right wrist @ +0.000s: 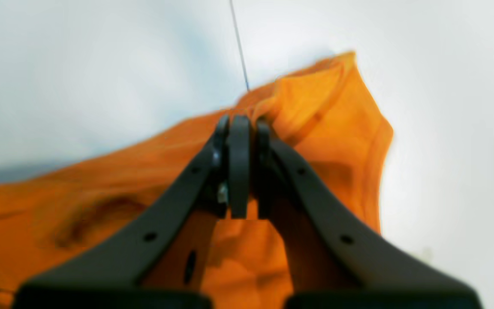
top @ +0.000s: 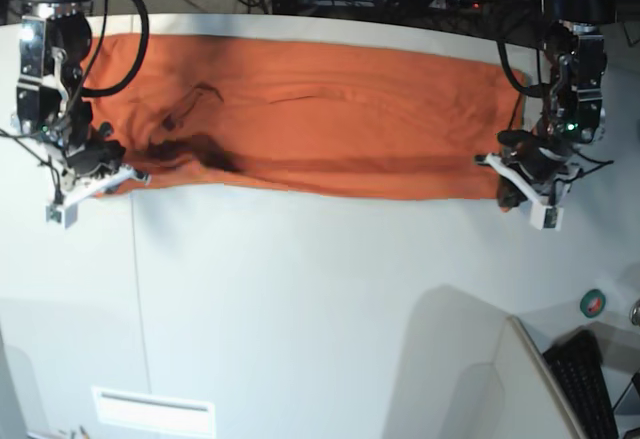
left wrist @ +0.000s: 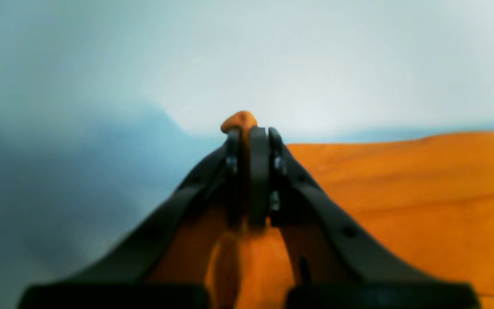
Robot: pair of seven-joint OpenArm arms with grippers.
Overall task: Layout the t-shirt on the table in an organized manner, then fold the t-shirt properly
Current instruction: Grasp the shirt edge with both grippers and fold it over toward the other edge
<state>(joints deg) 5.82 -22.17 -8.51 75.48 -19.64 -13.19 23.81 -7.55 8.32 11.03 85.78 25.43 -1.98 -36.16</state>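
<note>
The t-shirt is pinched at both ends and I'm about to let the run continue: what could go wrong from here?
Judging by the frames:
1. The left gripper pinches only a small nub of the t-shirt; it may slip out.
2. Cloth is bunched and creased near the right gripper, so folds could get locked in.
3. The shirt lies along the table's far edge and might slide off.

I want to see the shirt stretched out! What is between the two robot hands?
In the base view, the orange t-shirt spans the table between left gripper and right gripper, both pinching it.
</note>
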